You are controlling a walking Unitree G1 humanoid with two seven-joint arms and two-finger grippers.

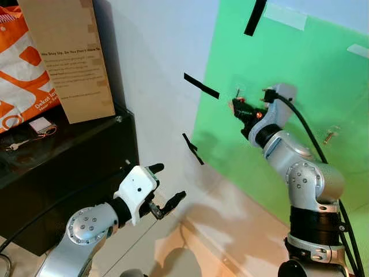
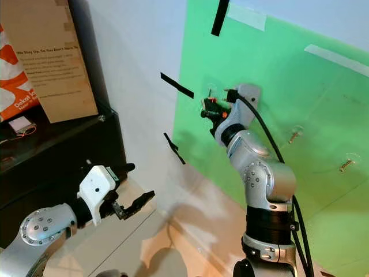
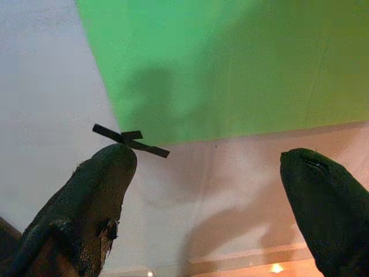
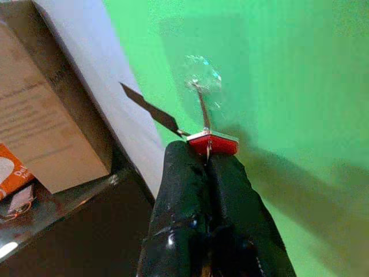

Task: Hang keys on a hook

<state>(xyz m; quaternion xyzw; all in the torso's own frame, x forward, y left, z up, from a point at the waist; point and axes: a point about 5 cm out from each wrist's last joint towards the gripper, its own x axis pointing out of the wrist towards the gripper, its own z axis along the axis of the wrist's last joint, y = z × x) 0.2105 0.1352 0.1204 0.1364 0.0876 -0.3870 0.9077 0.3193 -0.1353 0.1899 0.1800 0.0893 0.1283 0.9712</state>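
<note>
Against the green wall, my right tool (image 4: 209,151) is clenched on the red key tag (image 4: 212,143), held up just beside the clear hook (image 4: 202,78). The hook's thin prong reaches down toward the tag; whether the tag has caught on it I cannot tell. I judge this the hanging step itself: next I'd need to settle the loop over the hook's prong, then let go gently so nothing slips off. My left tool (image 1: 164,193) hangs low near the black cabinet (image 1: 69,167), fingers spread, holding nothing. The keys themselves are hidden behind my fingers, and the hook's transparent shape is hard to make out. Two more hooks (image 2: 296,134) sit farther along the wall.
</note>
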